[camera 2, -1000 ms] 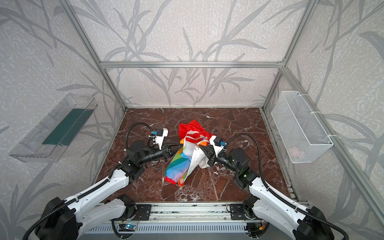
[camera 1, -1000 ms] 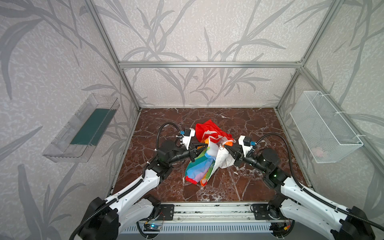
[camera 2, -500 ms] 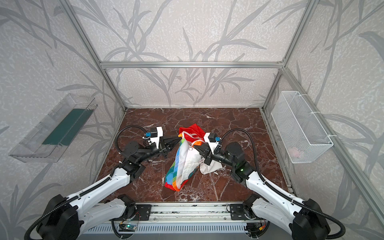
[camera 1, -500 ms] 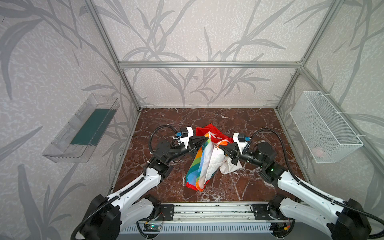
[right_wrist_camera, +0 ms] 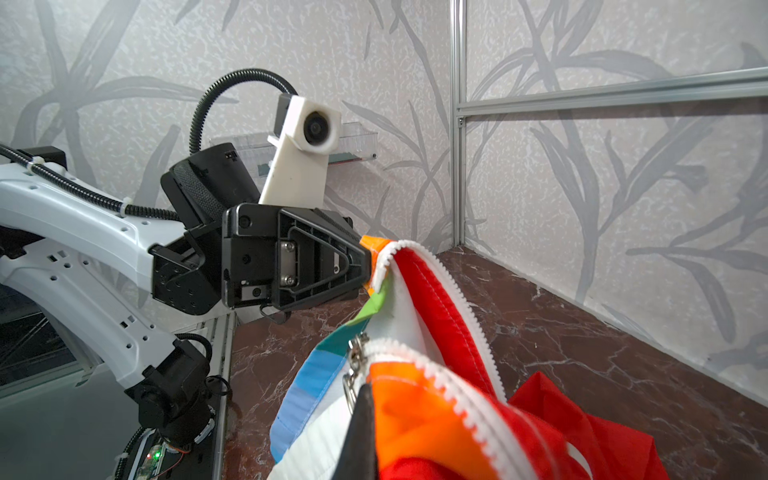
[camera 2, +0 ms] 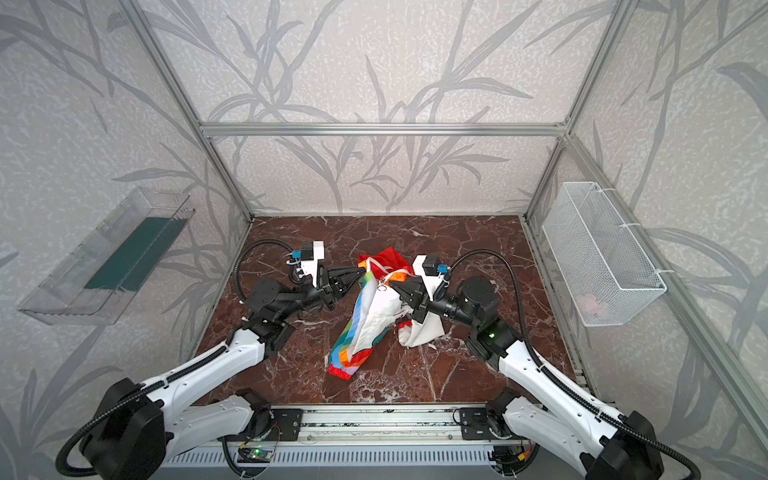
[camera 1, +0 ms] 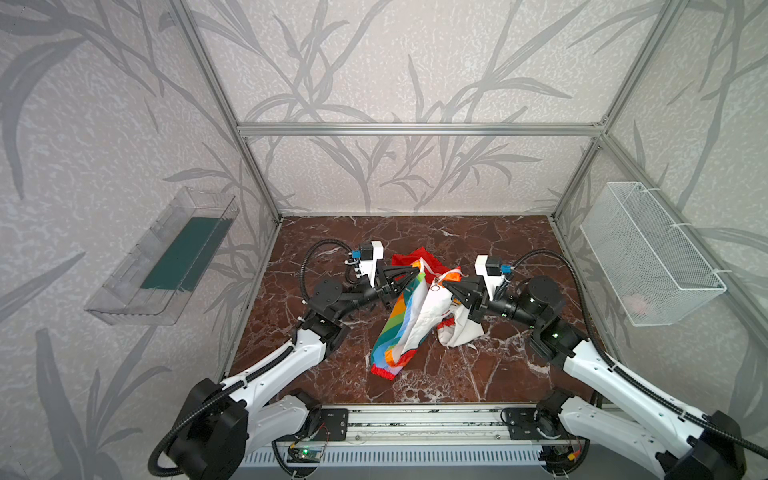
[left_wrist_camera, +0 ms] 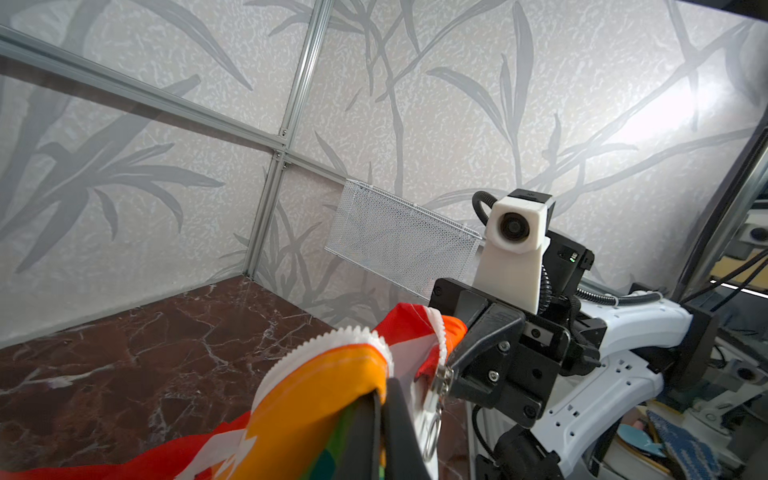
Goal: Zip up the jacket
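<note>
While both top views show the jacket (camera 1: 409,328) hung between my arms and trailing down to the table (camera 1: 332,232), my left gripper (camera 1: 415,271) and right gripper (camera 1: 445,285) each bite a top edge, jaws clamped on cloth. Left wrist now: my jaws squeeze tight on orange fabric just beside the white zipper teeth (left_wrist_camera: 332,334). Right wrist: my jaws clamp orange cloth by the metal pull (right_wrist_camera: 353,361), left gripper on the other zipper edge.

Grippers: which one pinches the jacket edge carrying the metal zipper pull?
The right gripper; the zipper pull hangs at its tips. The left gripper pinches the opposite edge of the jacket, bare teeth only.
</note>
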{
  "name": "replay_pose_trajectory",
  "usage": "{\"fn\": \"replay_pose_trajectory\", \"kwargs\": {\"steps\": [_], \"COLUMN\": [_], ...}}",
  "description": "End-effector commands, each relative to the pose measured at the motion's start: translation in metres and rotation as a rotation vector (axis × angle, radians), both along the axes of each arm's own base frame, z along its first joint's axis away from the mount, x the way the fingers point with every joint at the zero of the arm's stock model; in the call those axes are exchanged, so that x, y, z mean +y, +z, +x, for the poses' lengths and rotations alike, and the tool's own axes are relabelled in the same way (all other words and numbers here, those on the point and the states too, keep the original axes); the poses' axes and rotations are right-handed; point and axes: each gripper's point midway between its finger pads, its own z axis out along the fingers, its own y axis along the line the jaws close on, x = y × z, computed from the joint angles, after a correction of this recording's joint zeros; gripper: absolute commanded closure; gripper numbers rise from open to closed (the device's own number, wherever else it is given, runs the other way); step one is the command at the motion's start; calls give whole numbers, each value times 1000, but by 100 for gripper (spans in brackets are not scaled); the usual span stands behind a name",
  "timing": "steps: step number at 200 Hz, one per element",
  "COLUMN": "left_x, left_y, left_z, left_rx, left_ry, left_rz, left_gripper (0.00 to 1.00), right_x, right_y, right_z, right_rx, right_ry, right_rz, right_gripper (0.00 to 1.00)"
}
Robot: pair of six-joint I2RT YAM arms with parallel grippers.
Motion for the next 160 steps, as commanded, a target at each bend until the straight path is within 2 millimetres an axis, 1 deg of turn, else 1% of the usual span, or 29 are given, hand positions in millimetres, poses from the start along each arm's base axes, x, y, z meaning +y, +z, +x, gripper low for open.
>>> {"fn": "replay_pose_trajectory", "kwargs": {"steps": [1,21,34,41,64,93,113,141,160], "left_x": [3,3,3,1,-10,-11,-14,-14,-15], "left_y": [34,45,56,57,59,61,60,55,56], "left_z": [-4,3,4,8,5,-2,-9,-11,-13], "left_rx": [52,105,93,123,84,15,-21,-40,-49], "left_ry": [-72,-104,-145,-159,-199,-176,-181,-164,-170], "left_rz": [-160,-262,-326,-339,-307,-294,-279,-268,-265], "left_gripper": [100,100,100,100,100,100,100,100,100], "right_x": [-5,-10,-14,-16,-17,-19,-20,-17,-15], "right_y": [26,30,33,35,43,46,53,65,69], "right_z": [-6,-4,-2,-1,-2,1,3,2,3], "right_rx": [-49,-27,-11,-5,5,10,4,6,9], "right_ry": [21,19,16,18,41,41,41,72,84], "right_rz": [13,-12,-16,-13,0,-7,1,11,15], "right_gripper": [100,100,100,100,100,100,100,100,100]}}
